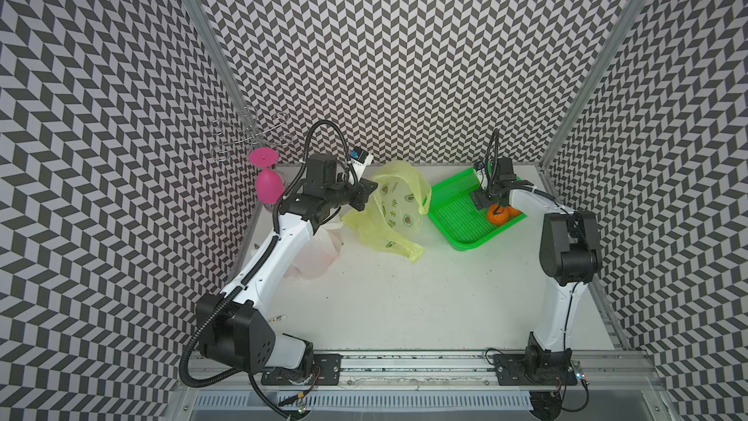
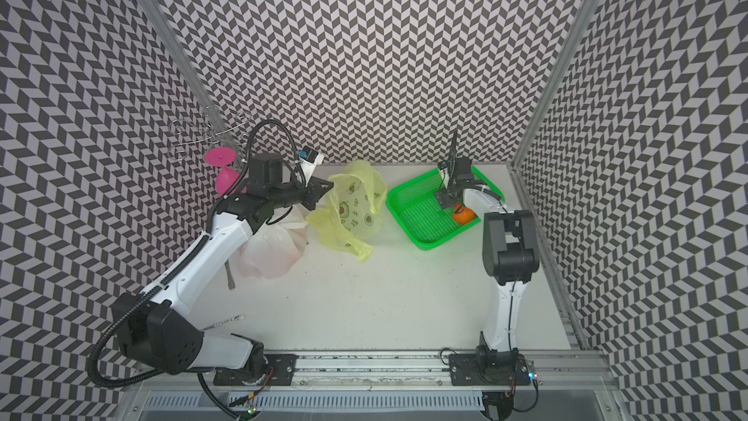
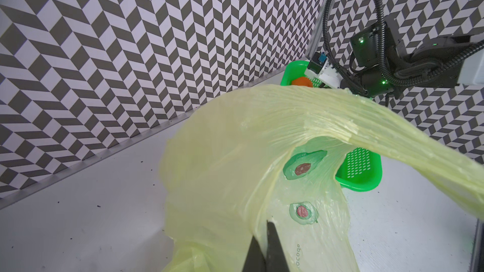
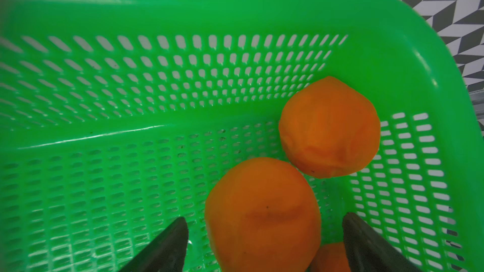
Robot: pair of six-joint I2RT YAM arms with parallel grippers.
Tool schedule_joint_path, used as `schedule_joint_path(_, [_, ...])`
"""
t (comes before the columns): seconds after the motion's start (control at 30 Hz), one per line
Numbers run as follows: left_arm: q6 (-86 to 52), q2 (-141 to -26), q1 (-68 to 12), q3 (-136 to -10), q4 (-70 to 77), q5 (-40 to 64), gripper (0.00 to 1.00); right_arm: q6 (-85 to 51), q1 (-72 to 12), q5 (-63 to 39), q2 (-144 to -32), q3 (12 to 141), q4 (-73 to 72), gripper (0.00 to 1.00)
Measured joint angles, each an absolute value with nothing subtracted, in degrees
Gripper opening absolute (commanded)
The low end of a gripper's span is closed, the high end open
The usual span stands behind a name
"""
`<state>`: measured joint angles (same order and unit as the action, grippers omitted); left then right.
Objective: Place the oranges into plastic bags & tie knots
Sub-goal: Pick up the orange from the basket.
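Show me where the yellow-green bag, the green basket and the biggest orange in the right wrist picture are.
yellow-green bag (image 1: 398, 204): in a top view, on its printed side.
green basket (image 1: 457, 214): in a top view, on its bare mesh floor.
orange (image 4: 262, 213): right wrist view, middle of its skin.

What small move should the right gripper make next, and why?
Probably close the right gripper on the nearest orange: its open jaws flank that fruit in the green basket, and the left gripper, shut on the yellow-green bag, holds it raised.
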<state>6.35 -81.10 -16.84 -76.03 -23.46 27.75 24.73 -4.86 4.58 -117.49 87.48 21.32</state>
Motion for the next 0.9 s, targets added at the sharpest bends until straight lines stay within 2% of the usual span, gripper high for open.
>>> schedule_joint_path(0.2, [6.33,-81.10,-16.84,-76.03,-23.22,28.18,0.00,25.19,-4.86,4.71,-120.90,88.09,21.58,0.80])
schedule_joint_path(0.5, [5.80,-81.10,-16.84,-75.59,-22.72,28.23,0.00,25.96,-5.08,0.05,-120.07,88.20,22.33,0.56])
schedule_joint_path(0.63, [5.56,-81.10,-16.84,-75.29,-22.68,28.32,0.00,27.03,-5.08,-6.83,-111.96,83.88,23.46,0.52])
schedule_joint_path(0.9, [4.36,-81.10,-16.84,-73.65,-21.89,30.30,0.00,32.84,-5.10,-27.07,-85.10,71.68,26.87,0.48])
